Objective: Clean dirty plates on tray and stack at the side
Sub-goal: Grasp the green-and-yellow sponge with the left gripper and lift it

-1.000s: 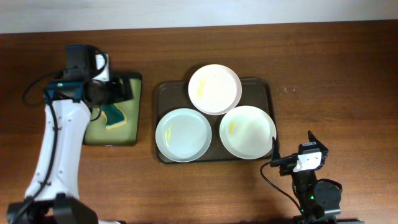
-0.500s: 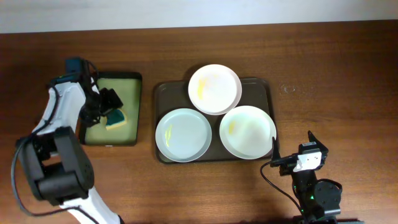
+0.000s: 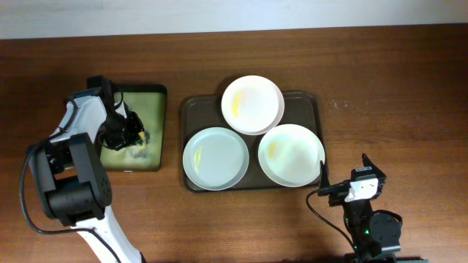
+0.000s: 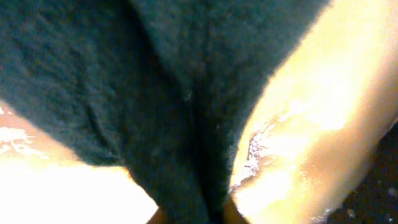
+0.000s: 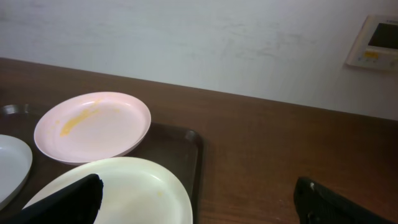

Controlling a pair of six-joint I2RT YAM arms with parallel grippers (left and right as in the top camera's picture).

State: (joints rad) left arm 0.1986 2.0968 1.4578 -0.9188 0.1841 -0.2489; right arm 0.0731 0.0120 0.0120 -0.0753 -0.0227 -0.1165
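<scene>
Plates (image 3: 252, 104) — all 3 — lie unstacked on the tray (image 3: 201, 109), yellow smears (image 3: 235, 106) unwiped; the left claw (image 3: 130, 134) is at the sponge (image 4: 155, 93), whether clamped I cannot tell, the right claw (image 5: 198, 185) spread apart.

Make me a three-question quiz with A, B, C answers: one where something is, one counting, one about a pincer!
1. Where is the left pincer? A on the floor B over the small black tray C at the wall
2. How many plates lie on the big tray? A one B three C five
3. The right pincer is: A open and empty B shut on a plate C shut on a cup
Answers: B, it sits by the sponge there; B, three round plates show; A, its fingers stand wide apart.
</scene>
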